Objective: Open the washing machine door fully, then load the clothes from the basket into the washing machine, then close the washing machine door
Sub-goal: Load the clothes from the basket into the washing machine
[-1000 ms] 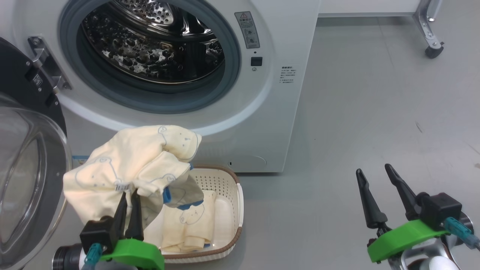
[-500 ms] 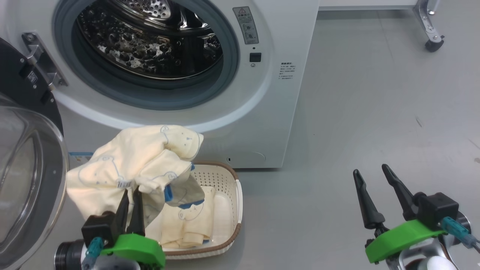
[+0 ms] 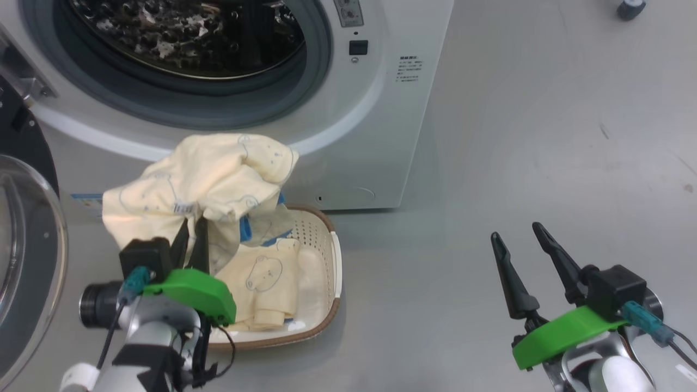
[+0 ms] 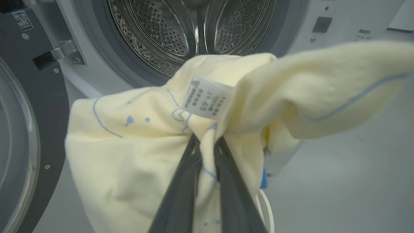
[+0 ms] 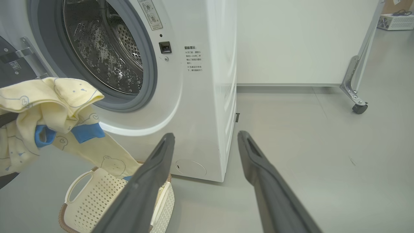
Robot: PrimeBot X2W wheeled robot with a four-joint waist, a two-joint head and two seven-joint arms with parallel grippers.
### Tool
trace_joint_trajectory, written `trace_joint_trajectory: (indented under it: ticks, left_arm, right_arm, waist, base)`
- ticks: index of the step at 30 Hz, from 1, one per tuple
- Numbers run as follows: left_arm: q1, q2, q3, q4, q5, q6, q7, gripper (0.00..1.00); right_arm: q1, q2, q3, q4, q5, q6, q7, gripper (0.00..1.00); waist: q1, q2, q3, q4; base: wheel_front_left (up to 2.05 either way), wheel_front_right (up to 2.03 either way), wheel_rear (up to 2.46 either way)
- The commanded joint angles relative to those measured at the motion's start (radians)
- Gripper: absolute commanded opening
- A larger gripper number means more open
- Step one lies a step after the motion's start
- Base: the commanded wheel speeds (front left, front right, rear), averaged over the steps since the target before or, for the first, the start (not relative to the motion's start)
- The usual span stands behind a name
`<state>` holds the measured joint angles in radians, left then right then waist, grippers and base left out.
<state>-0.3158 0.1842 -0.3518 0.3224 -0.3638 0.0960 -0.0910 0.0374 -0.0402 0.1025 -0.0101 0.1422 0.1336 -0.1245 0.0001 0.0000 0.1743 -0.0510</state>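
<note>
My left gripper (image 3: pixel 191 224) (image 4: pixel 207 139) is shut on a pale yellow garment (image 3: pixel 201 179) (image 4: pixel 155 142) (image 5: pixel 45 106) with blue prints and a white tag, lifted above the basket (image 3: pixel 326 256) (image 5: pixel 93 194) and hanging in front of the washing machine (image 3: pixel 375 109) (image 5: pixel 207 97). More clothes (image 3: pixel 267 283) lie folded in the basket. The washing machine door (image 3: pixel 22 218) (image 4: pixel 29 113) stands swung open at the left, and the steel drum (image 4: pixel 194 29) shows beyond the garment. My right gripper (image 3: pixel 520 234) (image 5: pixel 205 137) hovers open over the floor at the lower right, with nothing between its fingers.
Grey floor (image 3: pixel 544 136) stretches to the right of the machine. A metal frame leg with a black caster (image 5: pixel 357 106) stands at the far right by the white wall. The basket sits on the floor just before the machine's front.
The head camera has tilted down, so the whole picture shifted upward. My left gripper has carried the garment a short way, still above the basket. The right gripper has stayed open in place.
</note>
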Motion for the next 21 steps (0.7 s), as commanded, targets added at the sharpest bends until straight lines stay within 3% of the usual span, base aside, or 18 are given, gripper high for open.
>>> trace_joint_trajectory:
  ticks: [1, 21]
  left_arm:
    - [-0.091, 0.019, 0.04, -0.011, -0.007, -0.008, 0.004, 0.0]
    - [-0.665, 0.064, 0.086, 0.344, -0.092, -0.123, 0.221, 0.0]
  right_arm:
    - [-0.052, -0.01, 0.03, -0.029, 0.002, -0.003, -0.014, 1.0]
    - [-0.222, -0.01, 0.106, 0.035, 0.027, -0.003, -0.092, 1.0]
  waist:
    - [-0.0001, 0.0, 0.041, -0.014]
    - [-0.0001, 0.0, 0.304, -0.093]
  base:
    - [0.0, 0.0, 0.0]
    - [0.0, 0.0, 0.0]
